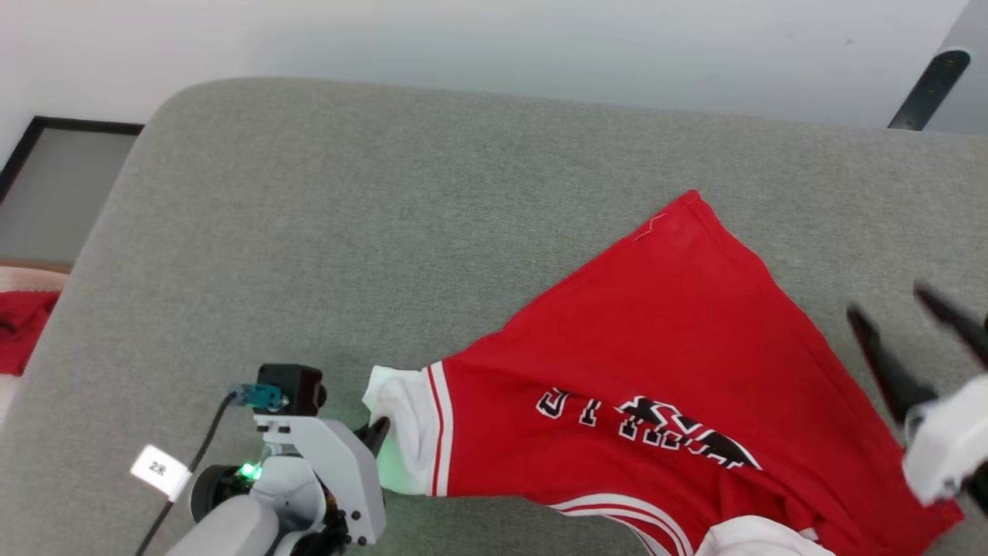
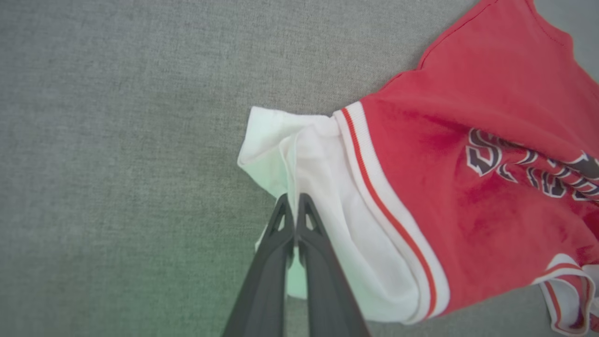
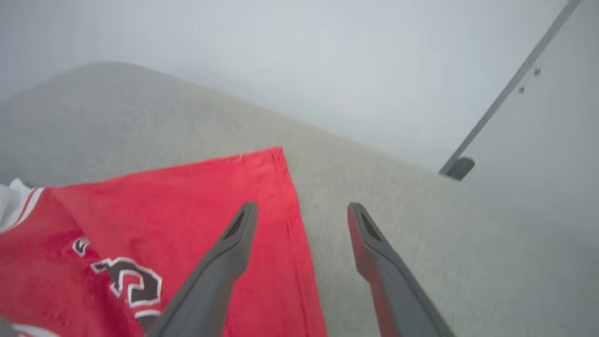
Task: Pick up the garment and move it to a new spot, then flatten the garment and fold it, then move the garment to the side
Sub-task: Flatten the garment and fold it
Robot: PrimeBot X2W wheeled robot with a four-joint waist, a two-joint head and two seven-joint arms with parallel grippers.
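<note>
The garment (image 1: pixel 656 340) is a red jersey with white sleeves, striped trim and black lettering. It lies partly spread and skewed on the grey cushioned surface (image 1: pixel 386 232), its hem corner pointing to the far side. My left gripper (image 1: pixel 380 427) is shut on a fold of the white sleeve (image 2: pixel 318 159) at the garment's (image 2: pixel 444 164) left end; the cloth is pinched between the tips of the left gripper (image 2: pixel 293 201). My right gripper (image 1: pixel 886 301) hovers open above the garment's right edge. In the right wrist view the right gripper (image 3: pixel 302 206) holds nothing, one finger over the red cloth (image 3: pixel 164 210).
Another red cloth (image 1: pixel 19 328) lies off the cushion's left edge, beside a dark-framed panel (image 1: pixel 62 177). A dark bar (image 1: pixel 926 89) slants at the far right corner. A pale wall runs behind the cushion's far edge. The left half of the cushion is bare grey fabric.
</note>
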